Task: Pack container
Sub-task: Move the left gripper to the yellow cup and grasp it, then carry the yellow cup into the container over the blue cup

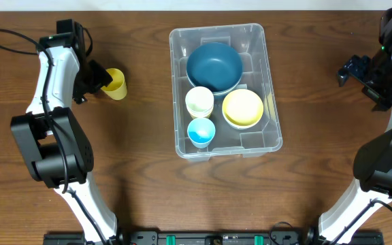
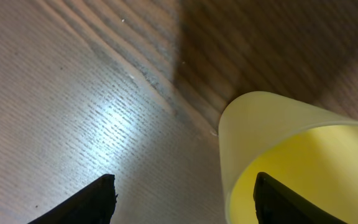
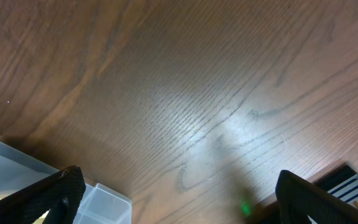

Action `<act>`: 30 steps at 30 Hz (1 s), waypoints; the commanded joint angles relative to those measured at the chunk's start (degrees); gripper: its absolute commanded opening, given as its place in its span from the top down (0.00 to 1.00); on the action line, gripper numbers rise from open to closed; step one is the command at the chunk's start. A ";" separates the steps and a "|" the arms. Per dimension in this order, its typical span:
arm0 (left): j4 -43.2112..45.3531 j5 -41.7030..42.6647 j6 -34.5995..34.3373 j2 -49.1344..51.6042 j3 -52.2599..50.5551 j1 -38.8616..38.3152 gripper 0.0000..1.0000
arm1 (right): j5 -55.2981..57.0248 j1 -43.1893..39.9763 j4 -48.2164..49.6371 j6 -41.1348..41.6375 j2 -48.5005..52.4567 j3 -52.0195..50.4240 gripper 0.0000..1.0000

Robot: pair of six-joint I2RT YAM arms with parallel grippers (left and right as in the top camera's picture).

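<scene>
The clear container (image 1: 218,29) stands mid-table and holds a dark blue bowl (image 1: 214,67), a cream cup (image 1: 199,102), a yellow bowl (image 1: 242,108) and a light blue cup (image 1: 201,131). A yellow cup (image 1: 116,84) stands upright on the table to the left. My left gripper (image 1: 97,77) is at it, open. In the left wrist view one finger (image 2: 284,199) is inside the yellow cup (image 2: 272,130), the other outside, and its wall is not clamped. Far right, my right gripper (image 1: 356,70) is open over bare wood, a corner of the container (image 3: 101,202) by its left finger.
The wooden table runs around the container on all sides. A black cable (image 1: 9,37) loops at the back left behind the left arm. A black-and-white striped object (image 3: 347,177) shows by the right gripper's right finger.
</scene>
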 commanded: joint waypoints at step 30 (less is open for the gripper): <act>1.97 3.63 3.82 1.86 -1.38 0.02 0.94 | 0.61 -0.31 -0.04 0.74 -0.68 0.15 0.01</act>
